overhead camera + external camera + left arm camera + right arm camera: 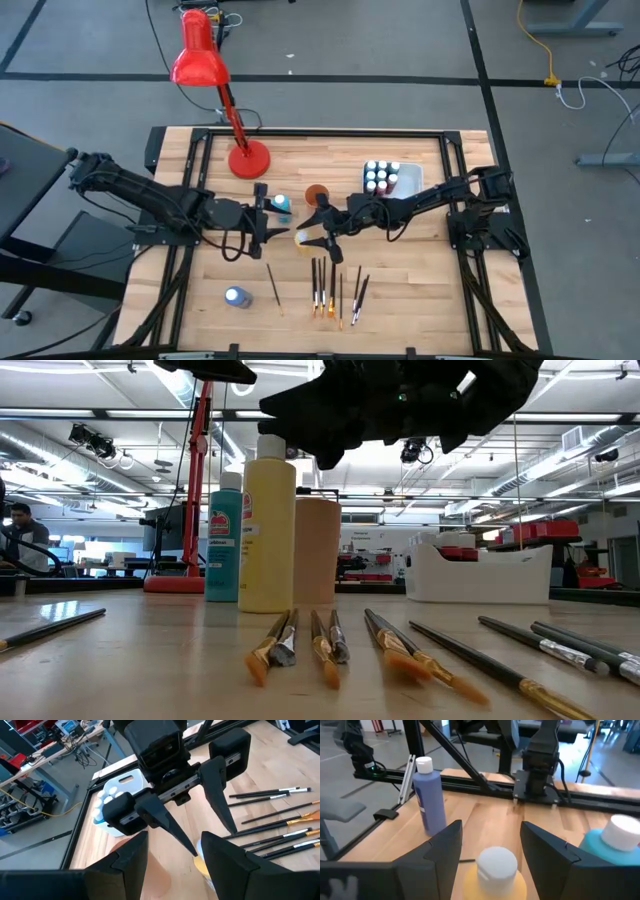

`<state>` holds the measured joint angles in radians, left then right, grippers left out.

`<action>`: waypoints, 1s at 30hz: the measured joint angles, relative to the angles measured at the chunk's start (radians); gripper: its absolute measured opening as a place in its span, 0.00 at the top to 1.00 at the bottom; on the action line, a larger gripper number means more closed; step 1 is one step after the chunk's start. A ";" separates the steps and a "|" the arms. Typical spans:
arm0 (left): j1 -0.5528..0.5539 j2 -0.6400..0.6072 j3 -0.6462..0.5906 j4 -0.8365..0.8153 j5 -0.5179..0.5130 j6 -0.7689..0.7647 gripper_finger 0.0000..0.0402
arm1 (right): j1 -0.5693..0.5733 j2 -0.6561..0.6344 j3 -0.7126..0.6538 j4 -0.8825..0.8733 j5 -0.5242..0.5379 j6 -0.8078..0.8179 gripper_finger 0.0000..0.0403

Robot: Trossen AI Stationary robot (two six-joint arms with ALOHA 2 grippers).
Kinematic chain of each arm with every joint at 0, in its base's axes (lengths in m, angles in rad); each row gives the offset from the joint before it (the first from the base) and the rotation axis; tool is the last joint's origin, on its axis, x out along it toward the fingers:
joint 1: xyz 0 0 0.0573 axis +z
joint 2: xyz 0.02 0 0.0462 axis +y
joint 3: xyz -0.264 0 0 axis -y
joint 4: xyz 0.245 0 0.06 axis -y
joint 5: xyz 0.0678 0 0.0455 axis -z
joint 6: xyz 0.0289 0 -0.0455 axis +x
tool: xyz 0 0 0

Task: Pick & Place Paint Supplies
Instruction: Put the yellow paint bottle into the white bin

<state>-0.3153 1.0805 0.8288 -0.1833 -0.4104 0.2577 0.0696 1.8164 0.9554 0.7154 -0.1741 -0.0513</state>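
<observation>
A yellow paint bottle (495, 870) with a white cap stands upright on the table's middle (302, 238). My right gripper (490, 847) is open, with one finger on each side of the cap and a gap on both sides. It reaches in from the table's right (318, 232). My left gripper (268, 215) is open and empty, facing the right gripper from the left, beside an upright teal bottle (281, 205). Several dark-handled paintbrushes (335, 290) lie flat near the front edge. A blue bottle (236, 297) sits at the near left.
An orange cup (317, 193) stands just behind the yellow bottle. A white tub (385, 178) holding white-capped bottles sits at the far right. A red desk lamp (248, 158) stands on the far edge. One loose brush (273, 287) lies at the near left.
</observation>
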 joint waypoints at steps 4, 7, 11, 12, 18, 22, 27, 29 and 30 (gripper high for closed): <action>0.000 0.000 0.000 0.000 0.020 0.000 0.52 | 0.000 0.003 0.000 -0.004 0.000 -0.008 0.49; 0.000 0.000 0.000 0.002 0.030 0.000 0.52 | 0.000 0.033 0.002 -0.008 0.000 0.020 0.49; 0.000 0.000 0.000 0.015 0.034 0.000 0.52 | 0.000 0.068 0.001 -0.010 0.001 0.017 0.49; 0.000 0.000 0.000 0.016 0.034 0.000 0.52 | 0.000 0.070 0.001 -0.009 0.000 0.015 0.49; 0.000 0.000 0.000 0.015 0.035 0.008 0.52 | -0.001 0.070 0.001 0.009 0.001 0.006 0.60; 0.000 0.000 0.000 0.015 0.035 0.015 0.52 | -0.010 0.070 0.001 0.011 0.001 0.017 0.71; 0.000 0.000 0.000 0.009 0.035 0.013 0.52 | -0.010 0.032 -0.001 -0.003 0.035 0.072 0.71; 0.000 0.000 0.000 0.006 0.035 0.012 0.52 | -0.010 -0.022 -0.001 -0.049 0.070 0.091 0.71; 0.000 0.000 0.000 0.006 0.035 0.011 0.52 | -0.010 -0.057 0.000 -0.081 0.087 0.095 0.71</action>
<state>-0.3153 1.0809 0.8288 -0.1772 -0.3756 0.2689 0.0601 1.7598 0.9550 0.6340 -0.0869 0.0434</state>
